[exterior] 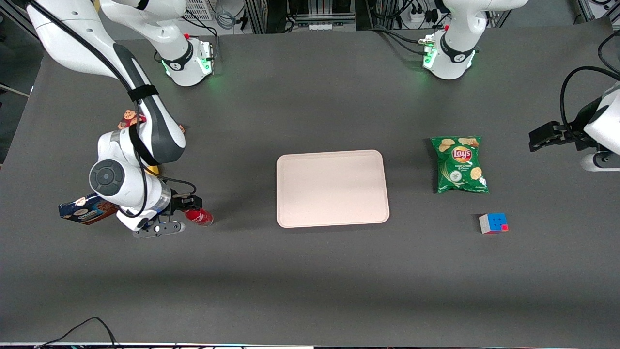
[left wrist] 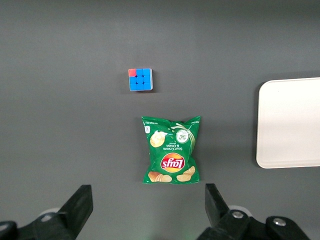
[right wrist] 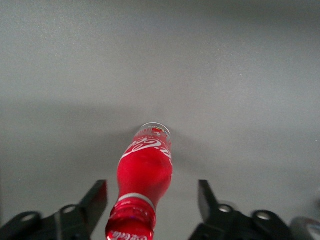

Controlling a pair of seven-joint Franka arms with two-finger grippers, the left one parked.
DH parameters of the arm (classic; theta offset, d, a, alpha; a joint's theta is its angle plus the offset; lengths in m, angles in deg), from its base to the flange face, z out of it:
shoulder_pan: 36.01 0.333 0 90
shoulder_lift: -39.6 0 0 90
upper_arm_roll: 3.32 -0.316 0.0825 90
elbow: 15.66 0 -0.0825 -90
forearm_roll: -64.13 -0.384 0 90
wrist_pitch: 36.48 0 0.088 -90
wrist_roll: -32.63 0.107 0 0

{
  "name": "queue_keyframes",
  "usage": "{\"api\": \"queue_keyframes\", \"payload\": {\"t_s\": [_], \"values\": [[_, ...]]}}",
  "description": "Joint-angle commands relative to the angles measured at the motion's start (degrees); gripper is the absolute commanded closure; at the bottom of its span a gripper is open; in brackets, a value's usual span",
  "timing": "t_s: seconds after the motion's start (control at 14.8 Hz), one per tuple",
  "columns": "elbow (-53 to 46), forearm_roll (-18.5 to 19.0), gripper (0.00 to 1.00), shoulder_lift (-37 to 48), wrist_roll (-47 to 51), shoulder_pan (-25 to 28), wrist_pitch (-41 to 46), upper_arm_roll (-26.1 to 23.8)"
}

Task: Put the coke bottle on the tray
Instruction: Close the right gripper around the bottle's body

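We see the right gripper (right wrist: 150, 200) with jaws apart around the small red coke bottle (right wrist: 145, 185). Bare dark counter (exterior: 242, 194) separates it from the pale pinkish-beige rectangular tray (exterior: 332, 188).

Coke bottle (right wrist: 144, 187) cap cut off

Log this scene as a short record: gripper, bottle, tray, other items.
gripper: open, fingers either side of the coke bottle's neck, not closed on it
coke bottle: on the table at the working arm's end, apart from the tray
tray: mid-table, nothing on it
chips bag: toward the parked arm's end
cube: nearer the front camera than the chips bag
cookie box: beside the working arm
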Motion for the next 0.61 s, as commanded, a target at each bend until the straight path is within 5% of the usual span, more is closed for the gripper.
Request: {"api": "queue_keyframes", "payload": {"t_s": [0.0, 0.41, 0.54], "values": [[1.4, 1.3, 0.55, 1.3, 1.8, 0.1, -0.9, -0.3], [1.2, 1.3, 1.00, 2.3, 3.8, 0.1, -0.3, -2.0], [1.0, 1.2, 1.00, 3.6, 4.2, 0.1, -0.2, -2.3]]}}
